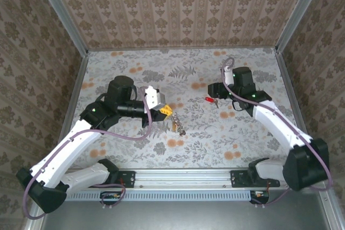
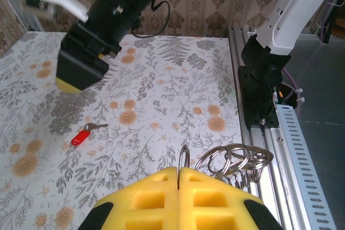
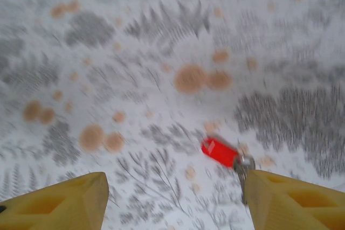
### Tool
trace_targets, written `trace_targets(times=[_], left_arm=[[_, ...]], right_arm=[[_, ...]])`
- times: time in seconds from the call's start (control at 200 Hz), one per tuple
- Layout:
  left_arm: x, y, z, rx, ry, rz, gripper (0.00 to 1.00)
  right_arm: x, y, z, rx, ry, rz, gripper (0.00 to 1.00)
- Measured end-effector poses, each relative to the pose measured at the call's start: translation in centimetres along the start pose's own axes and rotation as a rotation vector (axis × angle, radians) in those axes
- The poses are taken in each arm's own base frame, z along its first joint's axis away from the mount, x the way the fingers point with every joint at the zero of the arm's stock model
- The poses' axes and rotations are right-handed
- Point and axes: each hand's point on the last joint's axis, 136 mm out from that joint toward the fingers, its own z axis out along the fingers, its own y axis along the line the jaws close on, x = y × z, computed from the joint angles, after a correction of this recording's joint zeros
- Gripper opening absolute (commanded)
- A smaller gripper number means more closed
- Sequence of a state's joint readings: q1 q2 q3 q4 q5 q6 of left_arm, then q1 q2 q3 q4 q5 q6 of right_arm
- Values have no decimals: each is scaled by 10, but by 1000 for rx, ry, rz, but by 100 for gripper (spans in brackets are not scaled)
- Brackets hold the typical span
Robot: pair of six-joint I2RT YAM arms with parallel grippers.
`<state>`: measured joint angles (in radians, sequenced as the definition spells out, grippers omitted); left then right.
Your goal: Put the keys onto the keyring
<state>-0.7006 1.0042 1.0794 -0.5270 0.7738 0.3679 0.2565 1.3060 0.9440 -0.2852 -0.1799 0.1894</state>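
Observation:
My left gripper (image 2: 178, 179) is shut on one thin metal ring of the keyring (image 2: 237, 160), a bunch of linked silvery rings that hangs just right of its yellow fingertips. From above, the keyring (image 1: 179, 126) dangles below the left gripper (image 1: 167, 111) near the table's middle. A key (image 3: 220, 152) with a red plastic head and short silvery shaft lies flat on the table. My right gripper (image 3: 175, 197) hovers open over it, and the shaft's tip lies next to the right-hand finger (image 3: 285, 200). The same key (image 1: 210, 100) sits beside the right wrist.
The floral tablecloth (image 1: 183, 149) covers the whole work surface. An aluminium rail (image 1: 183, 176) with both arm bases runs along the near edge. Patterned walls (image 1: 178, 9) close in the back and sides. The right arm's base (image 2: 264, 79) stands well away from the left gripper.

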Motion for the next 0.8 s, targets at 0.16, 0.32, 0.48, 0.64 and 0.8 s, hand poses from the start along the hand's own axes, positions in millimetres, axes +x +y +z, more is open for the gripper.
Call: trace_targets(times=[0.16, 0.32, 0.48, 0.64, 0.8], left_arm=[[6, 4, 1, -6, 8, -17, 0], [11, 5, 2, -1, 14, -31, 0], [12, 6, 2, -3, 9, -40, 0], [11, 10, 1, -9, -5, -46, 0], [6, 13, -1, -14, -26, -44, 0]], right_arm=[[21, -11, 34, 27, 169, -4, 67], [25, -18, 66, 39, 257, -35, 64], [37, -31, 94, 75, 342, -66, 62], [54, -44, 104, 120, 408, -75, 55], [59, -54, 108, 141, 428, -61, 46]])
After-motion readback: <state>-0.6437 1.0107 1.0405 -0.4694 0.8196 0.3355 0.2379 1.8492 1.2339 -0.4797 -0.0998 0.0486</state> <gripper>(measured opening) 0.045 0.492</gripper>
